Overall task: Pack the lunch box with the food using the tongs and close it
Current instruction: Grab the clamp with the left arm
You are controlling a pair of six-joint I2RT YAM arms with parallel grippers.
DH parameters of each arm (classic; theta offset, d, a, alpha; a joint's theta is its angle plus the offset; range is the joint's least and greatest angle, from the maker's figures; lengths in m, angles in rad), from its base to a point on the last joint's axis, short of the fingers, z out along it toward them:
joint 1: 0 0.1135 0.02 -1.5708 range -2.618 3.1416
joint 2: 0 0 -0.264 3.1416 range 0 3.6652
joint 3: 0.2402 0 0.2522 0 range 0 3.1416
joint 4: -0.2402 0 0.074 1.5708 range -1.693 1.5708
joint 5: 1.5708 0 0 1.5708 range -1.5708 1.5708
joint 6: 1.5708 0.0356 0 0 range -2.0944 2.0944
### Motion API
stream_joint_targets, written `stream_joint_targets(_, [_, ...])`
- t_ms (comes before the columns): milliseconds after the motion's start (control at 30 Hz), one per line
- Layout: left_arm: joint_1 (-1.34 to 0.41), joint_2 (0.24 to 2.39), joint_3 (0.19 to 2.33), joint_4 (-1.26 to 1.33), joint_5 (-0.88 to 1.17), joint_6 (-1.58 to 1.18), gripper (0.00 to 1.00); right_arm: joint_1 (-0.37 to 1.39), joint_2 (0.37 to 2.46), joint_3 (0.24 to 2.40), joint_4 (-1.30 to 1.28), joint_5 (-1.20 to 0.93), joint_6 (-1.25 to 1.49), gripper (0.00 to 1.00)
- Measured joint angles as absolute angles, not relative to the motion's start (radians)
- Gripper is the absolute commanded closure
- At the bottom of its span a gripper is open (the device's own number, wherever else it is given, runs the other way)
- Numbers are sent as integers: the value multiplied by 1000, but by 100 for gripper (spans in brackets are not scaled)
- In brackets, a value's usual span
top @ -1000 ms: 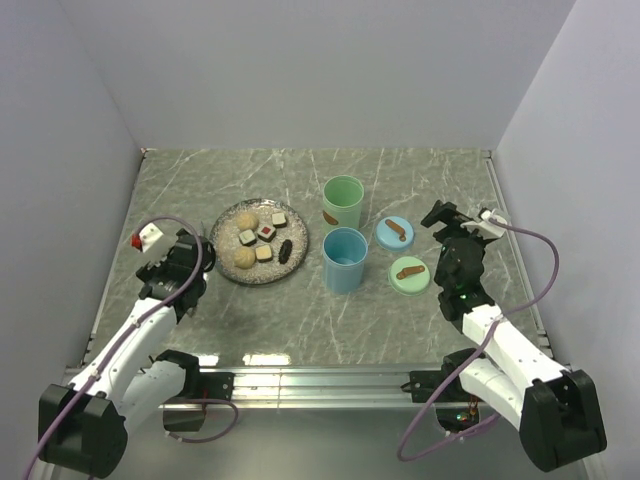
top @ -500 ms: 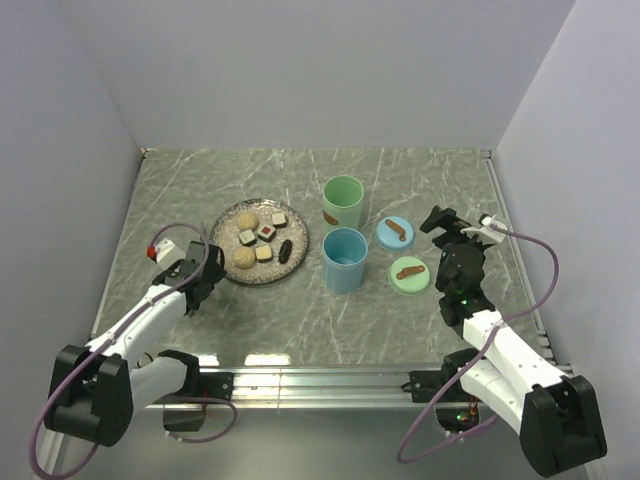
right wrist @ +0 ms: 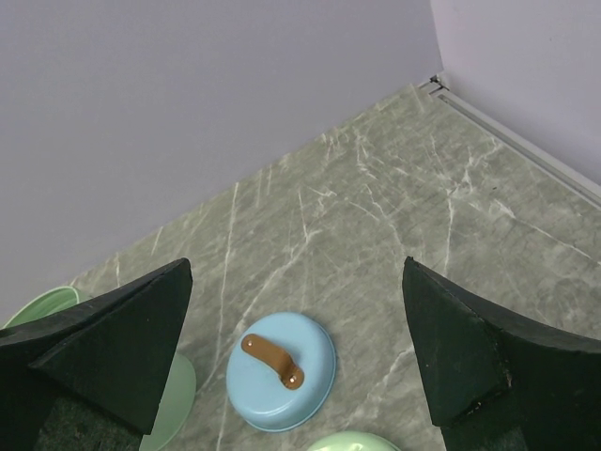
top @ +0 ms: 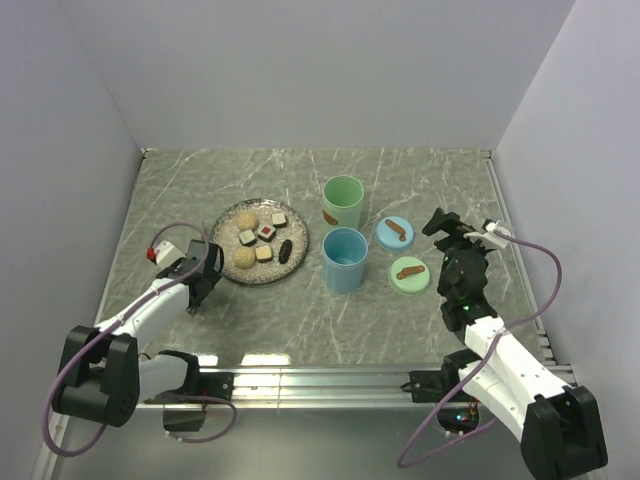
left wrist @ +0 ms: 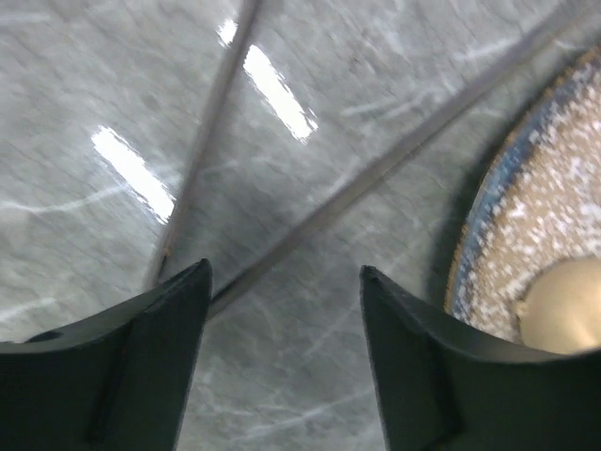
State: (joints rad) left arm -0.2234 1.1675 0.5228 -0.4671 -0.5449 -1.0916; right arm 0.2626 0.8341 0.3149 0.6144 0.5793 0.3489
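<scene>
The left gripper [left wrist: 284, 274] is low over the marble table [left wrist: 310, 395], just left of the plate [left wrist: 488, 244]. Its two dark fingers are parted with bare stone between them, clamping nothing. The tongs [left wrist: 376, 174] lie flat on the table beside the plate's left rim. Their two slim metal arms run away from the gripper in a narrow V. The joined end sits close against the gripper's left finger, and one arm crosses into the gap between the jaws.

The tongs look light, stiff and springy. Their smooth metal is probably slippery, and lying flat on hard stone they offer little edge to get under. A pinch across both arms, a little way out from the joined end, looks the best hold. That would leave the tips free to close on a piece.

The food [top: 265, 238] sits on the plate: beige balls, small dark-and-white cubes and a dark oblong. The balls may roll, and the cubes look soft.

A green cup [top: 343, 200] and a blue cup [top: 346, 258] stand right of the plate. A blue lid [right wrist: 282, 371] lies beyond them. Farther right again, the right gripper [right wrist: 296, 268] hangs with its jaws spread wide and empty.
</scene>
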Motion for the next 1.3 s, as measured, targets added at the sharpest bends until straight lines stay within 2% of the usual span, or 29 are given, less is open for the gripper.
stream_joint_targets(67, [-206, 1167, 523, -467, -543, -1086, 43, 263, 825, 310, 616, 580, 349, 0])
stream_joint_targets(133, [-192, 1167, 523, -465, -541, -1080, 50, 262, 816, 303, 617, 582, 351, 0])
stream_joint_targets(167, [-189, 1167, 523, -462, -538, -1076, 57, 262, 813, 302, 618, 582, 351, 0])
stream_joint_targets(267, [-178, 1169, 523, -448, -524, -1061, 67, 261, 808, 301, 617, 582, 352, 0])
stream_joint_targets(333, [-170, 1178, 523, -432, -513, -1048, 69, 261, 804, 301, 617, 582, 352, 0])
stream_joint_targets(467, [-158, 1219, 532, -386, -491, -1019, 89, 261, 791, 297, 619, 583, 352, 0])
stream_joint_targets(767, [-94, 1294, 591, -339, -468, -952, 93, 261, 775, 279, 621, 582, 352, 0])
stream_joint_targets(967, [-71, 1441, 741, -342, -525, -853, 96, 261, 786, 278, 628, 575, 358, 0])
stream_joint_targets(1167, [-36, 1535, 865, -257, -540, -734, 91, 261, 795, 278, 632, 554, 369, 0])
stream_joint_targets(1300, [-3, 1635, 955, -176, -477, -632, 86, 261, 795, 274, 636, 548, 370, 0])
